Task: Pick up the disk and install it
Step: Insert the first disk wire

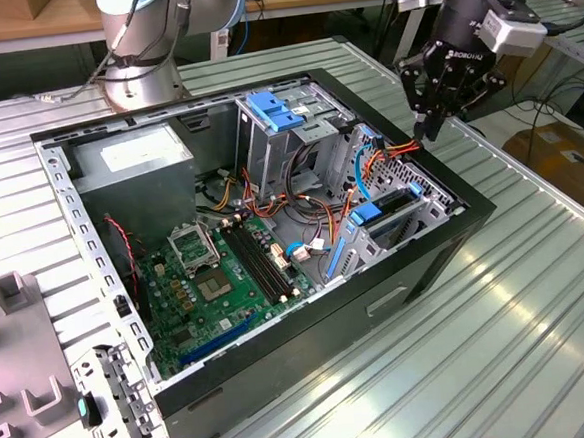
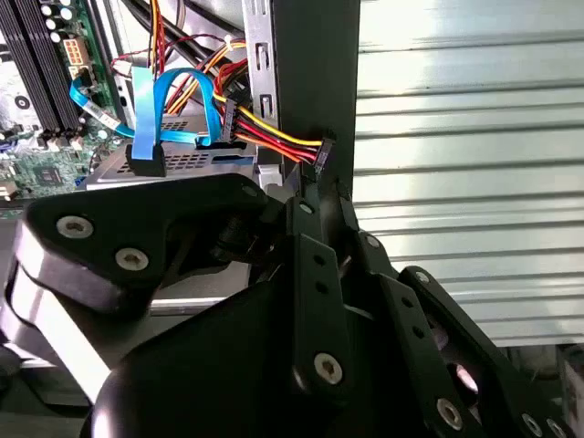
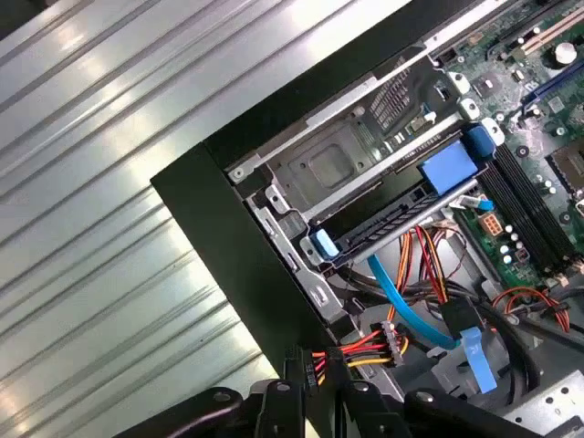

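One black, multi-link gripper (image 1: 432, 127) hangs over the rim of the open black computer case (image 1: 435, 259), at the corner on the exterior view's right. Its fingertips are closed and empty beside the small black power plug (image 2: 325, 151) that ends a bundle of red, yellow and black wires (image 2: 272, 137). The plug lies unheld at the case rim, and its wires trail back into the case. The disk (image 3: 391, 217), a silver metal drive with blue plastic side rails, appears to sit already slid into the grey metal drive cage (image 3: 333, 164) at that same corner, near the plug; its label is hidden. By that reading the drive is seated and the work stands at its cabling. A flat blue data cable (image 2: 144, 109) runs down to the cage close by, ending in a black connector whose socket cannot be made out. The case rests on a ribbed aluminium table (image 1: 518, 303).
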{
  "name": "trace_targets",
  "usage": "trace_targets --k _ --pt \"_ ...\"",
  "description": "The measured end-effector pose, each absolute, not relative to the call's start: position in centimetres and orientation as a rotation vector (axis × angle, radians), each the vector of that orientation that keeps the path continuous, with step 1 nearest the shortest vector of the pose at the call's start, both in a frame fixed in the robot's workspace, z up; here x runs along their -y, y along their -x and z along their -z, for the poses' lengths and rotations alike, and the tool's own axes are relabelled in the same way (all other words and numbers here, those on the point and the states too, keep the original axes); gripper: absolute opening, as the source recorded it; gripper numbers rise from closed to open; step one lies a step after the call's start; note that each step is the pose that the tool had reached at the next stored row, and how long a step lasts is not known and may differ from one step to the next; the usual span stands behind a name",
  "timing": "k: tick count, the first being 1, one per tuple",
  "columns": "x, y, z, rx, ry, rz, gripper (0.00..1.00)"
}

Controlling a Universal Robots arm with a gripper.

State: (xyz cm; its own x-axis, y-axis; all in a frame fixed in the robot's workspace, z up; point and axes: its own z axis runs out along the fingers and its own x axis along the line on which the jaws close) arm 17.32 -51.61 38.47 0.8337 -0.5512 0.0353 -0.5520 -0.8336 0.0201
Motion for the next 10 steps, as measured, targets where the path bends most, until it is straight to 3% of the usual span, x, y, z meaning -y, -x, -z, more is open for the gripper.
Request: trace_targets --k 1,2,10 --pt "51.3 -17.3 -38.1 0.874 -2.987 -0.044 0.25" --pt "51.3 -17.4 -37.6 0.873 -2.991 -0.043 0.38" --pt "51.3 -17.4 -36.8 0.782 -3.021 -0.044 0.38"
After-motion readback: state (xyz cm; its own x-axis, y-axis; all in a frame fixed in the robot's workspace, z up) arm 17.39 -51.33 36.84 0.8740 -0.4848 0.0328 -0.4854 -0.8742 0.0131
